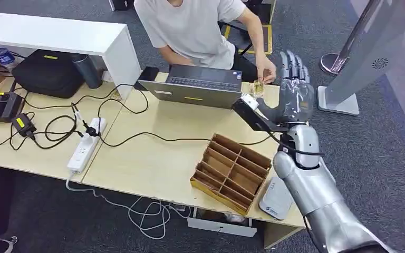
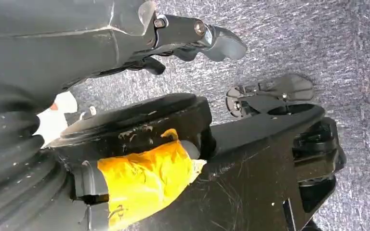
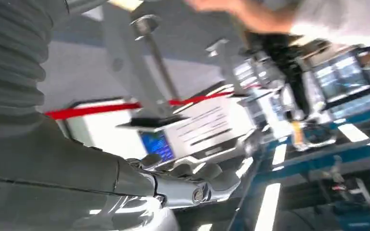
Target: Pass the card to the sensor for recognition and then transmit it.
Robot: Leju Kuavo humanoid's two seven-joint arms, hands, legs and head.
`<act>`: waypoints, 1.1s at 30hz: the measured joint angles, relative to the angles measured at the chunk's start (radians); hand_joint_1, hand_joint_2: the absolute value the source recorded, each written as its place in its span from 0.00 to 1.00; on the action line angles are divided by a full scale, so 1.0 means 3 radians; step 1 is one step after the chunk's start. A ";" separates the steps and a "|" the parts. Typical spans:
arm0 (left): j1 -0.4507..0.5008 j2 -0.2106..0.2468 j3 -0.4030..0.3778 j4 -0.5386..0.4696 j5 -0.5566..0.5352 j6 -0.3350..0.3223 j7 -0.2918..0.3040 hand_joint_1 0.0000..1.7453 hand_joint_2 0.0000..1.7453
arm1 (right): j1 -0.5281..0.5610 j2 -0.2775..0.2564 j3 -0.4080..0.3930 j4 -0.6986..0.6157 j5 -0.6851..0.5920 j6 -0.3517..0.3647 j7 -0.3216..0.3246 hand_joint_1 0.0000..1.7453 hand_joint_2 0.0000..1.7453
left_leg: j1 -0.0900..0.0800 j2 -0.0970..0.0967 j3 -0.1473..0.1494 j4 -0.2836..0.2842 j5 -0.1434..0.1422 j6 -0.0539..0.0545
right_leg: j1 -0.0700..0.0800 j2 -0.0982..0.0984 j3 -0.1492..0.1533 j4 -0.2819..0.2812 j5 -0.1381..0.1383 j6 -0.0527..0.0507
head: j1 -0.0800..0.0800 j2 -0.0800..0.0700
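Observation:
A small pale card is pinched by the hand of a person seated behind the table. My right hand is raised just to the right of it, fingers spread and pointing up, thumb below the card, nothing in its grip. A flat white reader device lies at the table's front right corner, below my right forearm. In the right wrist view the background is blurred and my right hand holds nothing. My left hand hangs over grey carpet, empty, thumb sticking out.
A brown divided cardboard tray sits on the wooden table in front of a grey laptop. A white power strip, cables and a black bag lie to the left. A grey standing panel stands on the right.

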 joint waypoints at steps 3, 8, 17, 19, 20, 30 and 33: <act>0.0008 0.0001 0.0000 0.0000 0.0029 0.0006 0.0025 0.00 1.00 | 0.0042 -0.0291 -0.0144 0.0000 0.0213 -0.0013 0.0134 0.00 1.00 | -0.0001 -0.0005 -0.0001 0.0004 0.0000 0.0001 | -0.0001 -0.0005 0.0003 -0.0002 0.0003 0.0004 | 0.0000 0.0000; 0.0012 0.0005 0.0000 0.0000 0.0067 0.0009 0.0079 0.00 1.00 | 0.0220 -0.0834 -0.0495 -0.0069 0.0537 0.0000 0.0284 0.00 1.00 | -0.0002 -0.0021 -0.0008 0.0008 0.0000 0.0007 | -0.0002 -0.0018 0.0004 -0.0007 0.0004 0.0009 | 0.0001 0.0000; 0.0012 0.0013 0.0005 0.0000 0.0089 0.0014 0.0108 0.00 1.00 | 0.0680 -0.1748 -0.1272 -0.0247 0.0826 0.0391 0.0528 0.00 1.00 | -0.0003 -0.0025 -0.0016 0.0009 -0.0006 0.0016 | -0.0002 -0.0025 0.0002 -0.0011 0.0003 0.0012 | 0.0001 0.0000; 0.0011 0.0014 0.0006 0.0000 0.0089 0.0014 0.0118 0.00 1.00 | 0.0783 -0.1895 -0.1419 -0.0258 0.0825 0.0501 0.0558 0.00 1.00 | -0.0003 -0.0024 -0.0016 0.0009 -0.0006 0.0017 | -0.0002 -0.0024 0.0001 -0.0011 0.0003 0.0012 | 0.0000 0.0000; 0.0010 0.0014 0.0006 0.0000 0.0090 0.0014 0.0126 0.00 1.00 | 0.0836 -0.1963 -0.1485 -0.0261 0.0812 0.0552 0.0567 0.00 1.00 | -0.0003 -0.0023 -0.0016 0.0008 -0.0006 0.0017 | -0.0002 -0.0023 0.0001 -0.0011 0.0003 0.0012 | 0.0000 -0.0001; 0.0006 0.0014 0.0006 0.0000 0.0094 0.0014 0.0137 0.00 1.00 | 0.1114 -0.2315 -0.1907 -0.0263 0.0627 0.0843 0.0600 0.00 1.00 | -0.0002 -0.0016 -0.0011 0.0008 -0.0006 0.0017 | -0.0001 -0.0014 -0.0001 -0.0010 0.0003 0.0012 | -0.0001 -0.0001; 0.0006 0.0014 0.0014 0.0000 0.0127 0.0017 0.0141 0.00 1.00 | 0.1303 -0.2411 -0.2042 -0.0276 0.0416 0.1006 0.0695 0.00 1.00 | -0.0002 -0.0031 -0.0015 0.0008 -0.0004 0.0020 | -0.0001 -0.0034 0.0002 -0.0011 0.0001 0.0015 | -0.0001 0.0000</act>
